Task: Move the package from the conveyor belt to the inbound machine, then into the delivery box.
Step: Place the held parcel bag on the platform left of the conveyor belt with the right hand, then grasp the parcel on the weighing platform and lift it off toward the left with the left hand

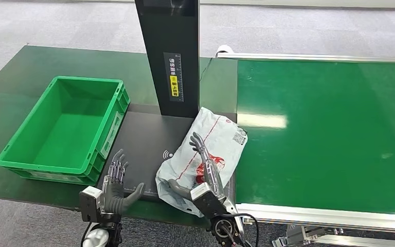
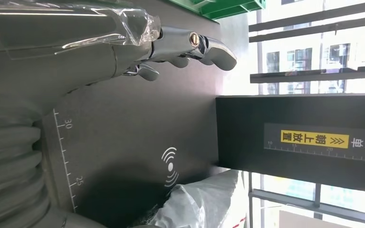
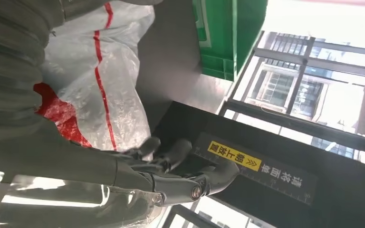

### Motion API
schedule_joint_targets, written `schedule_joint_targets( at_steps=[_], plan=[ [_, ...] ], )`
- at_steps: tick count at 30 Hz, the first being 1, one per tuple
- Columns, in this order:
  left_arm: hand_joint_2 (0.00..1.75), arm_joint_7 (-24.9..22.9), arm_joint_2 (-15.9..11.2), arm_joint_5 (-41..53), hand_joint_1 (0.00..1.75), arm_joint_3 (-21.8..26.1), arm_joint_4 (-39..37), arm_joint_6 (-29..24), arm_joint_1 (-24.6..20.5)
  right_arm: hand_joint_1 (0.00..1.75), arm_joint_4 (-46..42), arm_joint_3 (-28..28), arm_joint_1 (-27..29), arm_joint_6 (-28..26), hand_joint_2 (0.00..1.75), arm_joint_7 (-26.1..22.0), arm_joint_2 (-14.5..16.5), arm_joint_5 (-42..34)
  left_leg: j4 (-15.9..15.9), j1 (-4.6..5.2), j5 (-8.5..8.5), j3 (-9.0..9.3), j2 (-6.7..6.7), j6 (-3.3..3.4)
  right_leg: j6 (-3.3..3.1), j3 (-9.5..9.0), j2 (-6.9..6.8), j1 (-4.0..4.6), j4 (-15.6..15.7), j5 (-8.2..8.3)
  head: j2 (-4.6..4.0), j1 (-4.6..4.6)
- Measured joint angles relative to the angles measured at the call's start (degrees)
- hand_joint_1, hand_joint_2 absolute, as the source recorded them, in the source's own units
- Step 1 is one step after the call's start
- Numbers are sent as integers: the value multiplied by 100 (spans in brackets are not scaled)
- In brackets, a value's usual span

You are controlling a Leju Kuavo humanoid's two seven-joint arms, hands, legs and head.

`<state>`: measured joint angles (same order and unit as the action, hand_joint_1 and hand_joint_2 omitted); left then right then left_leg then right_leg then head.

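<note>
The package [image 1: 205, 152] (white, red-printed) lies on the machine [image 1: 144, 139], its right edge beside the belt [image 1: 329, 128]. The right hand [image 1: 205, 164] hovers over it, fingers spread. The left hand [image 1: 117, 182] hovers released near the box [image 1: 64, 128].

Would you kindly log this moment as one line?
package: on inbound machine | right hand: over package, open | left hand: open | delivery box: empty
</note>
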<state>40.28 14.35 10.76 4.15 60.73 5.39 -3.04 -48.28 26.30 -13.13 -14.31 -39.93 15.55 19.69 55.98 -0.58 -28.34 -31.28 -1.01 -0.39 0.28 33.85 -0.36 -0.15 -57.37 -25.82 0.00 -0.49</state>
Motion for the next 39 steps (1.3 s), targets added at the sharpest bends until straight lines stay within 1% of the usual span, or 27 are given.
schedule_joint_targets(
  at_steps=[8, 14, 18, 21, 25, 28, 30, 36, 39],
  plan=[
    [175, 0, -8, -80, 0, -2, 2, -88, 3, 0, -368, -91, -68, 113, 175, -2, -27, -371, 0, 0, 0, 0, 0, 0, 0, 0, 0, 0, 0, 0, 0, 0],
    [175, 0, -51, 0, 0, -13, 129, -215, 82, 0, -734, -287, -87, -158, 175, -2, -161, -510, 1, 0, 0, 1, 1, 0, 0, 0, 0, 0, 0, 0, 0, -1],
    [175, 0, -93, 386, 0, -38, 384, -404, 202, 0, -1125, -642, 59, -325, 175, -2, -343, -501, 1, 0, -1, 0, 1, 0, 0, 0, -1, 0, 0, 0, 0, 0],
    [175, 0, -107, 627, 0, -28, 610, -393, 290, 0, -1363, -1012, 175, -280, 175, -2, -464, -499, 1, 1, -1, 0, 0, 0, 0, 1, 0, -1, 1, 0, 0, 0],
    [175, -3, -116, 1020, 0, -58, 946, -396, 393, 0, -1418, -1559, 202, -109, 175, 16, -644, -718, 1, 1, -1, 0, 2, 0, 0, -1, -1, -1, 2, 0, 0, -1],
    [175, -26, -125, 1324, 0, -178, 1170, -423, 468, 0, -1335, -1948, 211, 21, 175, 9, -772, -873, 1, 1, -1, 2, 1, 1, 0, -3, -1, -1, 2, 1, 0, -1],
    [175, -64, -126, 1528, 0, -293, 1277, -481, 506, 0, -1283, -2108, 231, 52, 175, 4, -833, -935, 1, 1, -1, 3, 0, 0, 0, -3, -1, -1, 2, 1, 0, -2],
    [175, -193, -138, 2278, 0, -814, 1389, -608, 552, 0, -1127, -2305, 308, 30, 175, 2, -915, -1047, 1, 0, -1, 1, 1, 0, 0, 0, -1, -1, 2, 1, 0, -2],
    [175, -232, -150, 2446, 0, -1132, 1358, -585, 538, 0, -1072, -2350, 321, 15, 175, 1, -925, -1089, 1, 1, -1, 0, 0, 1, 0, 0, -1, -1, 2, 1, 0, -1]
  ],
)
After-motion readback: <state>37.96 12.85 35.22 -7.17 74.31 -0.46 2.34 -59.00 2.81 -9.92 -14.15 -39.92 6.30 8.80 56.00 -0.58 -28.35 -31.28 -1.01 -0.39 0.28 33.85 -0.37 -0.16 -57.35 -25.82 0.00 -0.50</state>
